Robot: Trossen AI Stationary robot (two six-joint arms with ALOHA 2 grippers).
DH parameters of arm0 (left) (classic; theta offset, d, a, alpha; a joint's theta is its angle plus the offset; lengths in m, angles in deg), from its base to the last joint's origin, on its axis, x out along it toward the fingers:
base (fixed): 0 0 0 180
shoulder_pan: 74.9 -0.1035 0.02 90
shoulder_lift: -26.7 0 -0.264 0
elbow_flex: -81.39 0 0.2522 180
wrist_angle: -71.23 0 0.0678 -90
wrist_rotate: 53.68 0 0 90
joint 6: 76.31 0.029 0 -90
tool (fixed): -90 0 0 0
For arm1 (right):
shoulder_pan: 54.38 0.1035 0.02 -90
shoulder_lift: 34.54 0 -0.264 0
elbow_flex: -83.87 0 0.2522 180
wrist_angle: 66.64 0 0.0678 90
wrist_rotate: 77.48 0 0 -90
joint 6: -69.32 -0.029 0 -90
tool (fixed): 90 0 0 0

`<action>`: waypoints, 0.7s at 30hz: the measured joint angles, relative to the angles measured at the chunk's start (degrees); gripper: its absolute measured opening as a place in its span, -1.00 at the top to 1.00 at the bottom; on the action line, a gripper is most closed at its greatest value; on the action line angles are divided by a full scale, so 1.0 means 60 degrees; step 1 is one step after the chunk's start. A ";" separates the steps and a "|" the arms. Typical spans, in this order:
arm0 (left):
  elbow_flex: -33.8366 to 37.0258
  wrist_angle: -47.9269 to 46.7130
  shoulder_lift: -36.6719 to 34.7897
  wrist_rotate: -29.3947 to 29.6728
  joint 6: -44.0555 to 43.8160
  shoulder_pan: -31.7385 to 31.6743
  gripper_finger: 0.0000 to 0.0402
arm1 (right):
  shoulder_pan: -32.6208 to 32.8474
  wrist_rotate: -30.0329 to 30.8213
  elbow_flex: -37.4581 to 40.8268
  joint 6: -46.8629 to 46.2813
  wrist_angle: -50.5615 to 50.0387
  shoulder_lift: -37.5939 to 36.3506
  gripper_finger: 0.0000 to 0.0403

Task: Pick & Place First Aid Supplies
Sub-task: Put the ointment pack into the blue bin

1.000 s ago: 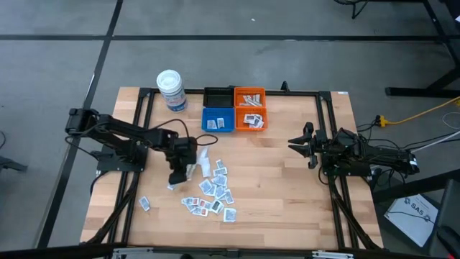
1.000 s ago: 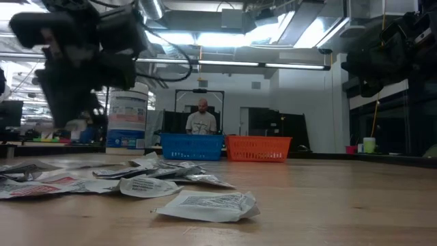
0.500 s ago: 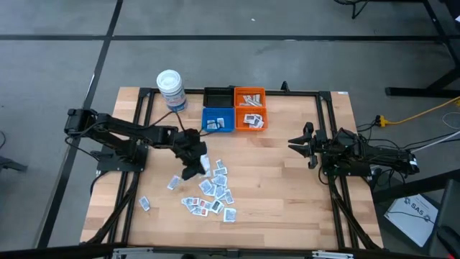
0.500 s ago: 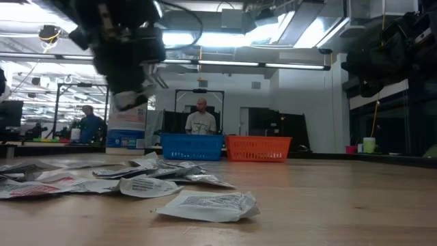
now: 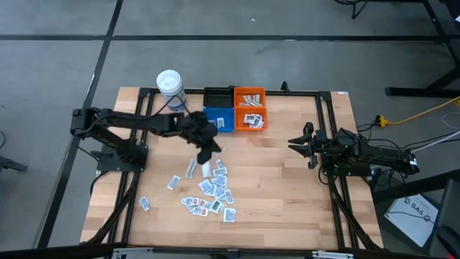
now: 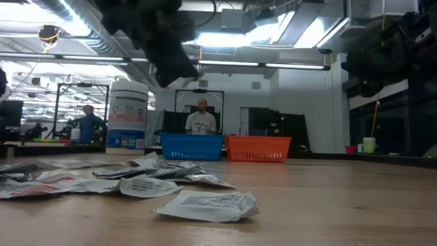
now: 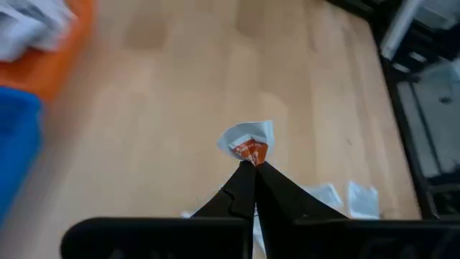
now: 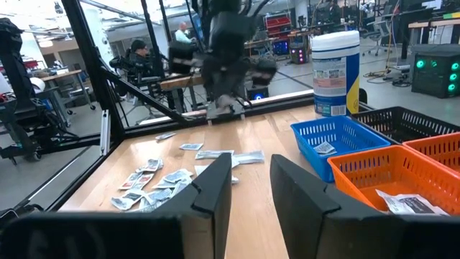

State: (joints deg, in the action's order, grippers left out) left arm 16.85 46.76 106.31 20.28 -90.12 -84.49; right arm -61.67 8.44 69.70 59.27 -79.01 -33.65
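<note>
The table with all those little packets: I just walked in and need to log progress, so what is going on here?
The left gripper has its jaws shut on a small white packet with red print and holds it above the table, between the loose pile of packets and the blue bin. A few packets already lie in the blue and orange bins. The right gripper waits at the table's right side, jaws parted and holding nothing.
</note>
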 joint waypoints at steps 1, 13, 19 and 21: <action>-0.0152 0.0012 0.0065 0.0138 0.0070 -0.0123 0.98 | 0.0002 -0.0002 0.0000 -0.0001 0.0000 0.0004 0.50; -0.1864 -0.1838 0.1132 0.1957 0.0281 -0.2128 0.99 | 0.0001 -0.0001 -0.0001 0.0000 0.0000 0.0000 0.50; -0.2031 -0.2311 0.1693 0.2436 -0.0662 -0.2843 0.99 | 0.0002 -0.0002 -0.0001 -0.0001 0.0000 0.0001 0.50; -0.2038 -0.2580 0.1815 0.2432 -0.1235 -0.2969 0.98 | 0.0001 0.0000 -0.0001 -0.0002 0.0000 0.0004 0.50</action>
State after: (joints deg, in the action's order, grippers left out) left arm 4.62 31.28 117.20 34.87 -97.53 -102.31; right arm -61.66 8.44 69.70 59.26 -79.01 -33.63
